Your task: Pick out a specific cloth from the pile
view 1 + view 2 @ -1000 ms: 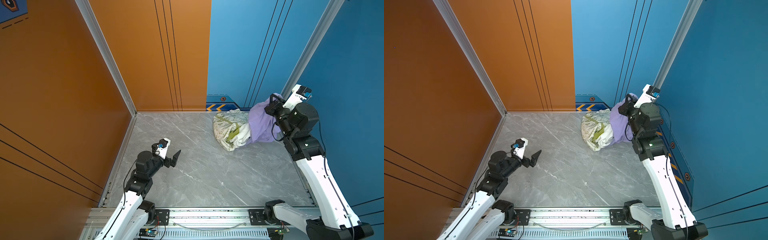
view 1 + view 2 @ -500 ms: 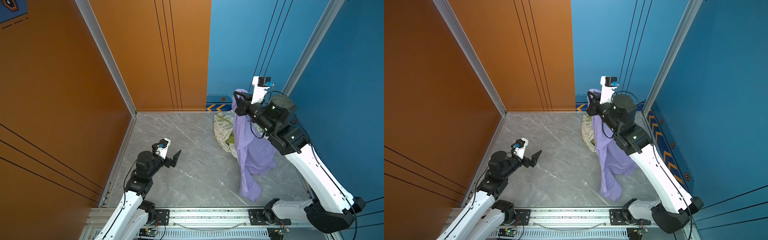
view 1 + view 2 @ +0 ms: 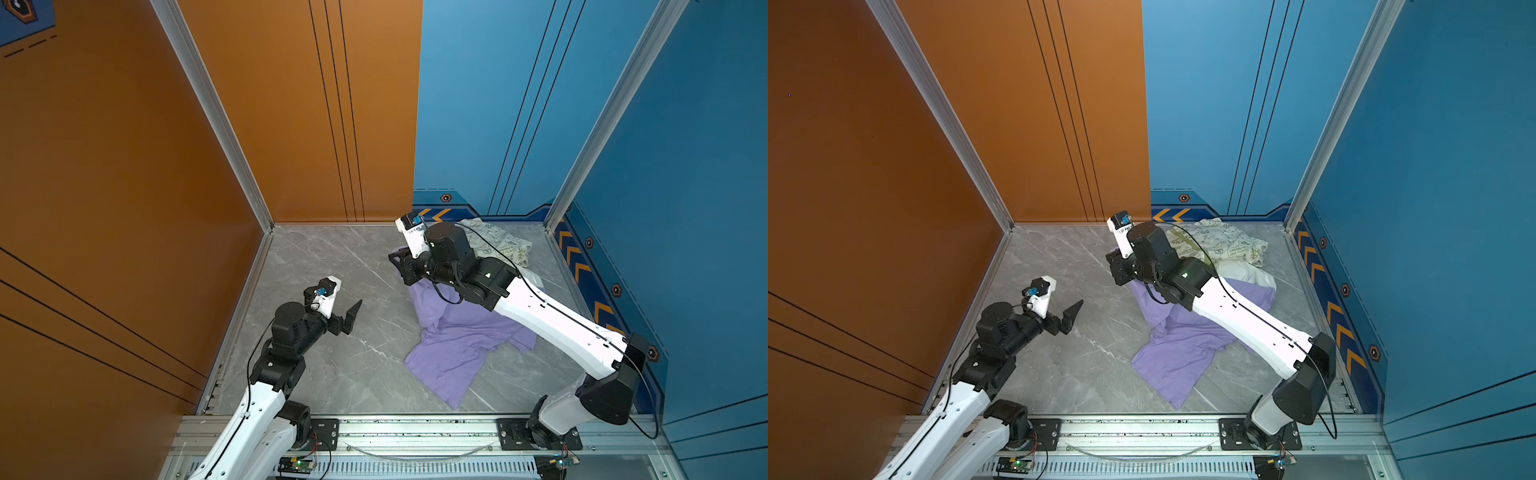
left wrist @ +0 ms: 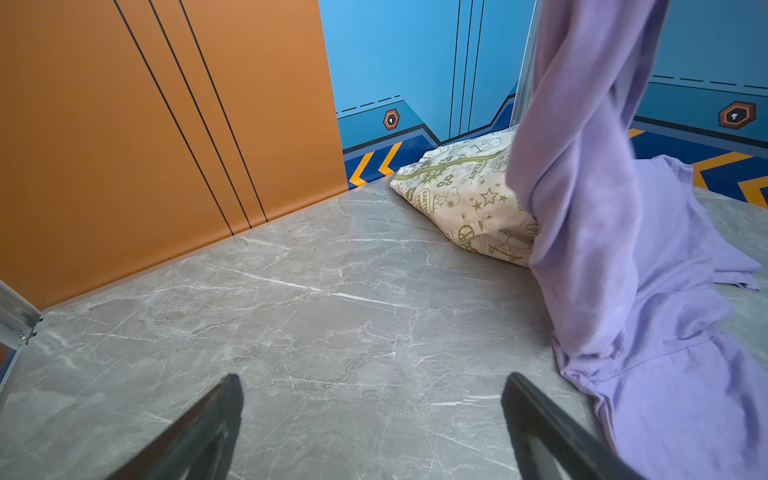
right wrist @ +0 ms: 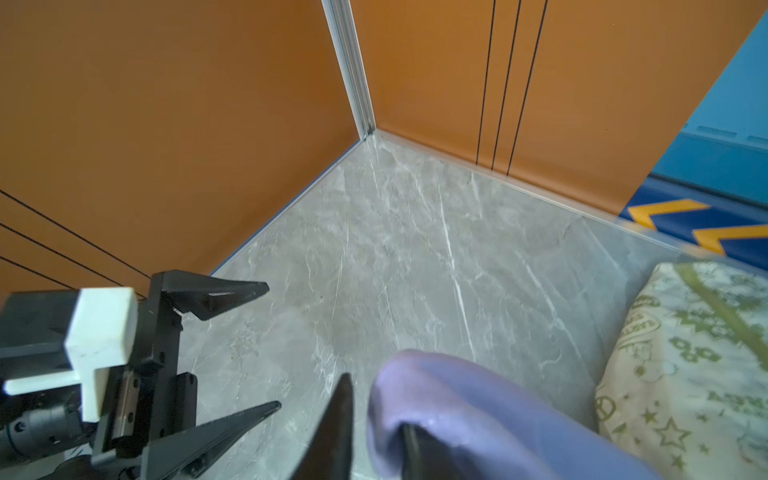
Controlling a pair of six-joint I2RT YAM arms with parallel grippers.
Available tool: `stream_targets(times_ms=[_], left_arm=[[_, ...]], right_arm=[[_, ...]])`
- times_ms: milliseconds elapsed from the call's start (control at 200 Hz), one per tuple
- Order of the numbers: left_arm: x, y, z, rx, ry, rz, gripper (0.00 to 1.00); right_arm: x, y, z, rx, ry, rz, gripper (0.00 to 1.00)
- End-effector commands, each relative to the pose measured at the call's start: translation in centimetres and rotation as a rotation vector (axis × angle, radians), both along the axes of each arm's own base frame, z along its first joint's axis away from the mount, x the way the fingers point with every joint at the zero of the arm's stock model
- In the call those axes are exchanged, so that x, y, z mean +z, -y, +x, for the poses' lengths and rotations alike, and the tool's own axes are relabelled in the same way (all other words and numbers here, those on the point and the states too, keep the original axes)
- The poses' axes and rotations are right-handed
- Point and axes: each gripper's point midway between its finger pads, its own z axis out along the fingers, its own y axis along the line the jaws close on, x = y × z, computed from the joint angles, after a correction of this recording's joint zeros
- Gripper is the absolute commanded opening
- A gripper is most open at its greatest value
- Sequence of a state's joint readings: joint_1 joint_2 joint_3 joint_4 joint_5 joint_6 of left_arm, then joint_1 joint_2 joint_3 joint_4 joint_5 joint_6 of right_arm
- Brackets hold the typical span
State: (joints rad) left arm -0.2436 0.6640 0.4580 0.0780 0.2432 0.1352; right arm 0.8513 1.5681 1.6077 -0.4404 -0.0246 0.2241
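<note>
Right pincer [image 5: 374, 401] stands parted, with the cloth's [image 3: 453, 349] end draped over one finger. The rest lies on the bench [image 3: 332, 257], just beside the pile [image 3: 498, 245]. This looks like the release step. Next, slip the finger free without dragging the cloth. Left pincer [image 4: 372, 376] hangs released.

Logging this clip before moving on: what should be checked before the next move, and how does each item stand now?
1. Release by the right gripper: not ok; jaws apart, but the cloth drapes over it.
2. Separation from the pile: not ok; the lilac edge lies against the white cloth.
3. Readiness of the left gripper: ok; open above bare table.
4. Whether the cream printed cloth sits in the pile: ok.
</note>
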Motion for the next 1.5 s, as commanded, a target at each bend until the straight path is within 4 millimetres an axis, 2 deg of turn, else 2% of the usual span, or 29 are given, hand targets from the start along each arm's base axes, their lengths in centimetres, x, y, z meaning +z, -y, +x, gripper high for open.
stream_targets(times_ms=[0, 55, 100, 180, 265, 450, 466, 511, 616, 691, 891, 1026, 1301, 1376, 1497], left_arm=[[-0.3, 0.2, -0.3, -0.007, 0.008, 0.015, 0.98], [-0.3, 0.2, -0.3, -0.006, 0.006, 0.015, 0.98], [-0.2, 0.2, -0.3, -0.007, 0.009, 0.015, 0.98], [-0.3, 0.2, -0.3, -0.009, 0.007, 0.015, 0.98], [-0.3, 0.3, -0.3, -0.011, 0.007, 0.014, 0.98], [-0.5, 0.4, -0.3, -0.019, -0.001, 0.016, 0.98], [-0.5, 0.4, -0.3, -0.018, 0.0, 0.015, 0.98], [-0.4, 0.5, -0.3, -0.021, 0.002, 0.015, 0.98], [-0.5, 0.5, -0.3, -0.024, -0.001, 0.014, 0.98], [-0.5, 0.5, -0.3, -0.024, -0.001, 0.014, 0.98], [-0.5, 0.6, -0.3, -0.026, -0.002, 0.015, 0.98], [-0.6, 0.6, -0.4, -0.027, -0.003, 0.016, 0.98], [-0.6, 0.8, -0.4, -0.034, -0.005, 0.017, 0.98], [-0.6, 0.8, -0.3, -0.036, -0.008, 0.017, 0.98], [-0.7, 0.9, -0.3, -0.041, -0.011, 0.016, 0.98]], right_arm=[[-2.4, 2.3, -0.2, -0.039, -0.017, -0.139, 0.56], [-2.9, 3.8, -0.1, -0.071, -0.002, -0.197, 0.75], [-3.0, 5.0, -0.1, -0.1, 0.009, -0.228, 0.85], [-2.8, 7.1, -0.2, -0.144, 0.021, -0.24, 0.95], [-2.7, 9.5, -0.2, -0.189, 0.02, -0.235, 1.0], [-4.0, 14.1, -0.5, -0.291, -0.023, -0.243, 1.0], [-4.2, 15.2, 0.0, -0.326, -0.035, -0.243, 1.0], [-5.0, 16.7, 0.2, -0.371, -0.063, -0.248, 1.0], [-7.6, 19.8, 0.6, -0.483, -0.148, -0.26, 1.0], [-10.0, 22.8, 1.0, -0.595, -0.228, -0.251, 1.0], [-15.4, 28.6, 0.7, -0.799, -0.389, -0.249, 0.91], [-17.9, 31.3, -0.7, -0.894, -0.457, -0.245, 0.86], [-22.3, 36.3, -5.1, -1.108, -0.556, -0.163, 0.77], [-23.4, 36.8, -5.4, -1.134, -0.582, -0.104, 0.75], [-24.9, 36.6, -4.7, -1.141, -0.621, -0.005, 0.73]])
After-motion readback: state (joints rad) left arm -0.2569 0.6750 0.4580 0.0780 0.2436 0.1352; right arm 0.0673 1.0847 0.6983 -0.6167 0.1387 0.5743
